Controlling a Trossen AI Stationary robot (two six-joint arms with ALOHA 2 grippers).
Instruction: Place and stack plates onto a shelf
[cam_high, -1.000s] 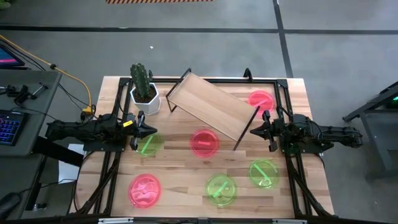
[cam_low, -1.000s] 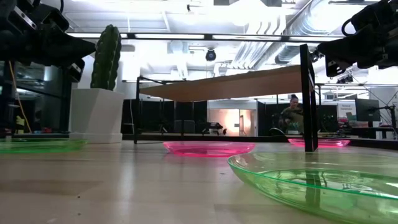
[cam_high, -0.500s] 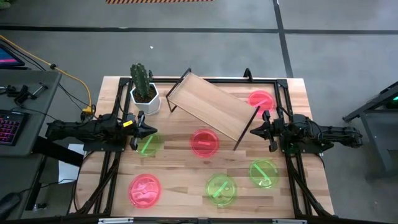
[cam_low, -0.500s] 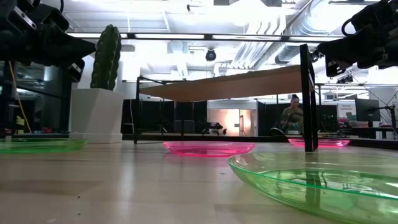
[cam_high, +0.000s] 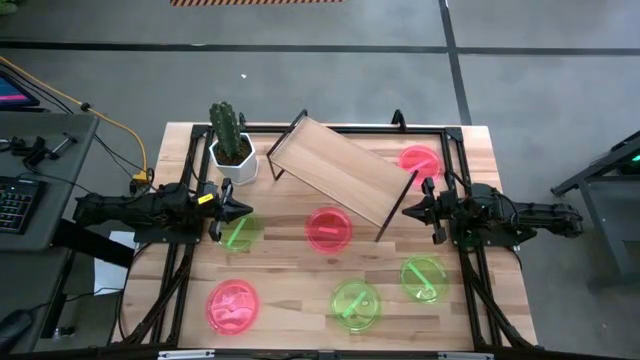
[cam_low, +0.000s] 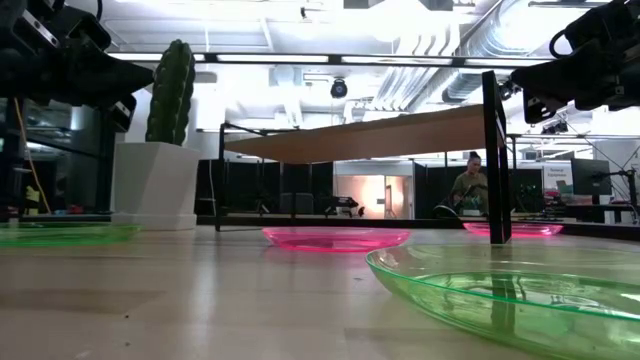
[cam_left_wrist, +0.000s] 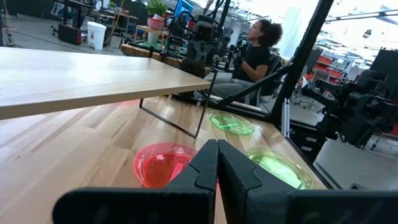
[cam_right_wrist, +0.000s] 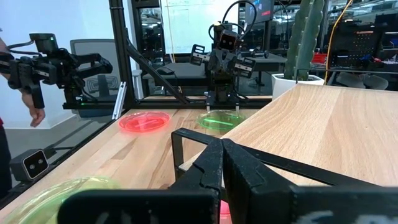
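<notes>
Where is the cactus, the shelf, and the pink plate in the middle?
cactus (cam_high: 226, 127), high view, green stem.
shelf (cam_high: 335, 168), high view, middle of its wooden board.
pink plate (cam_high: 328, 229), high view, plate's centre.

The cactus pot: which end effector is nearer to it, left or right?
Left. The left end effector sits just in front of the cactus pot, over a green plate. The right end effector is across the table, beyond the shelf.

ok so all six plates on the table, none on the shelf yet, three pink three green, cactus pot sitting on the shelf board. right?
Not quite: the cactus pot stands on the table beside the shelf, not on its board, as the high view shows. The rest holds: three pink and three green plates, none on the shelf.
</notes>
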